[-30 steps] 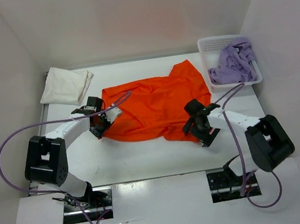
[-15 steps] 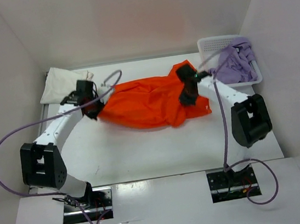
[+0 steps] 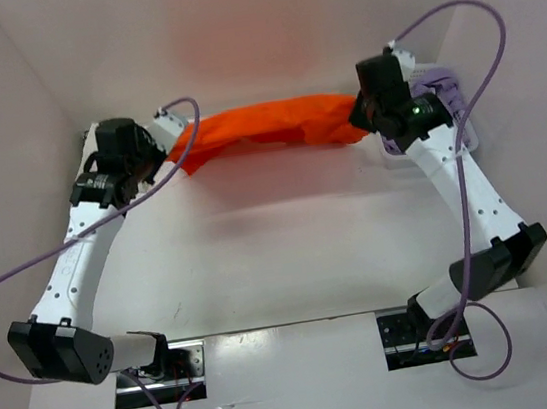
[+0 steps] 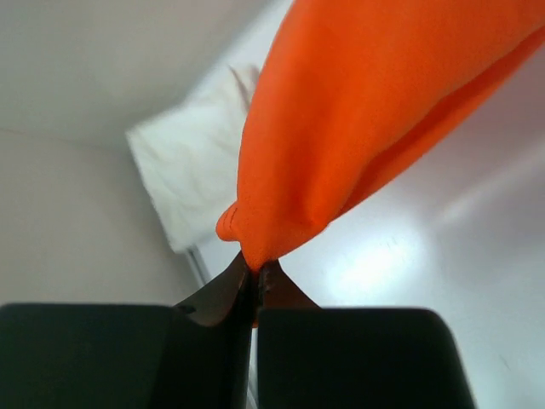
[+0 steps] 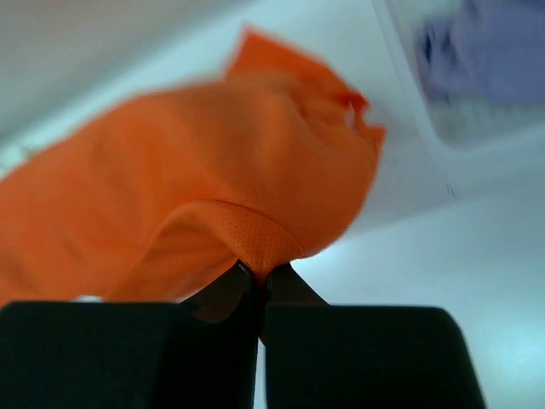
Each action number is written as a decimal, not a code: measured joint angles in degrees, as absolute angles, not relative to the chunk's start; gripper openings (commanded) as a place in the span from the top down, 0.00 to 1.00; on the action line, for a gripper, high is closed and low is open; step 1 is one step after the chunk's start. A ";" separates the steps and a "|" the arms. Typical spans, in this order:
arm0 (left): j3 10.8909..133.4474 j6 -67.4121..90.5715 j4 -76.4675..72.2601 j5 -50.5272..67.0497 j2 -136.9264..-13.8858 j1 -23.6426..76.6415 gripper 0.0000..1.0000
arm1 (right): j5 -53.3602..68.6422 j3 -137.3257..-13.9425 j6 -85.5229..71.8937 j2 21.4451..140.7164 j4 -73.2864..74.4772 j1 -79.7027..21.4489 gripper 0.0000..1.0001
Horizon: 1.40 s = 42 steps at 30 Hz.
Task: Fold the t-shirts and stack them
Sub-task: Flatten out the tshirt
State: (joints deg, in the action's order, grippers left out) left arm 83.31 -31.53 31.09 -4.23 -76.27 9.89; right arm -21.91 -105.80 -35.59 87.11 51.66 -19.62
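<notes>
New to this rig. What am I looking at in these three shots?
Two robot arms are bolted to a white table. One shot is from a fixed camera overhead; the other two come from a camera on each wrist. The left gripper and right gripper each pinch one end of a bright orange cloth t-shirt, hanging between them. A cream-white t-shirt lies by the left arm; a lavender t-shirt sits in a white plastic basket on the right.

White arms, black joints, purple cables
</notes>
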 measured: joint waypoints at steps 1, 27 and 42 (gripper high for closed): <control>80.12 -31.59 32.14 -4.23 -75.44 9.89 1.00 | -21.41 -100.40 -35.59 84.82 51.31 -19.62 1.00; 41.32 -39.64 47.33 -4.10 -62.28 14.31 0.66 | 0.75 -49.17 -49.08 80.27 46.94 -28.36 0.33; 45.65 -42.98 45.80 -4.67 -63.44 13.15 0.38 | 1.34 -48.58 -54.35 78.08 46.96 -28.32 0.29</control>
